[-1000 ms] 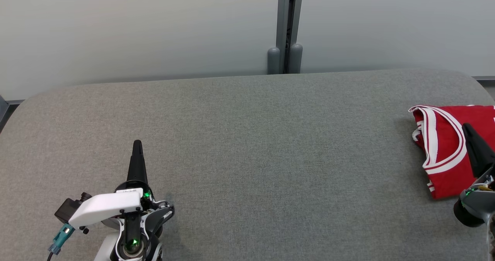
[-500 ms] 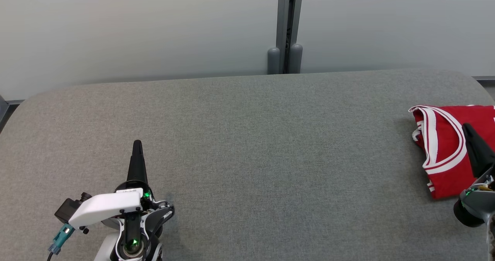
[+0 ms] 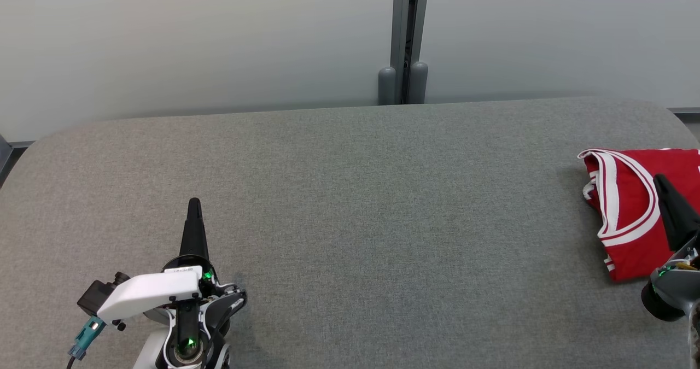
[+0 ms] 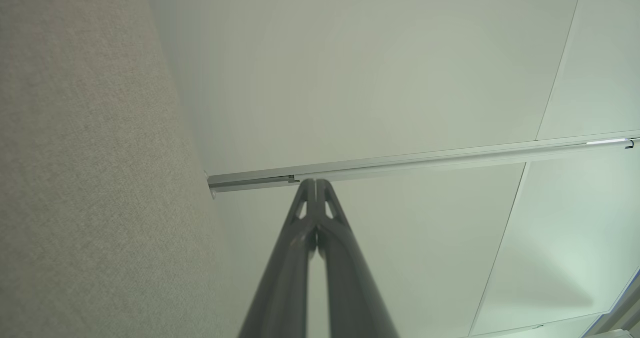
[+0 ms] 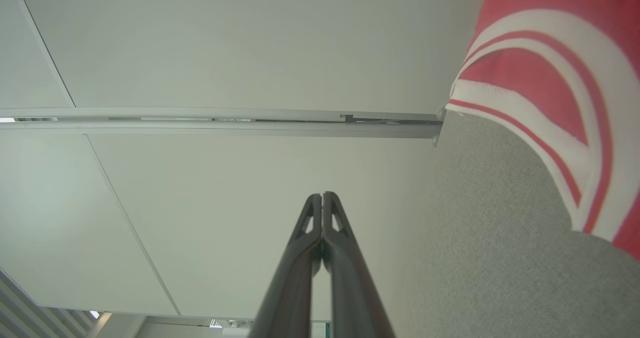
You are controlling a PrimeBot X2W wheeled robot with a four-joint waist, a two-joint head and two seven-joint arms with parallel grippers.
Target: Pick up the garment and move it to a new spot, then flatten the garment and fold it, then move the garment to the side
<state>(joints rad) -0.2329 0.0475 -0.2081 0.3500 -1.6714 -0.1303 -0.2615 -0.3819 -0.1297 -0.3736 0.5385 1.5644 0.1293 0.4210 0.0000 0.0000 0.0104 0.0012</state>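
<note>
The garment (image 3: pixel 629 210) is a folded red jersey with white trim, lying at the far right of the grey table (image 3: pixel 355 205); its right part runs off the head view. In the right wrist view its trimmed edge (image 5: pixel 555 102) fills the upper right. My right gripper (image 3: pixel 659 179) hovers above the jersey's right half, fingers pressed together and empty, also seen as the right gripper (image 5: pixel 322 195) from its own wrist. My left gripper (image 3: pixel 194 200) stands at the lower left, far from the jersey, shut with nothing in it; its tips (image 4: pixel 315 182) meet in the left wrist view.
A pale wall with a grey vertical post (image 3: pixel 407 41) runs behind the table's far edge. The table's rounded corners show at the far left and far right. Grey cloth surface (image 4: pixel 75 178) lies beside the left gripper.
</note>
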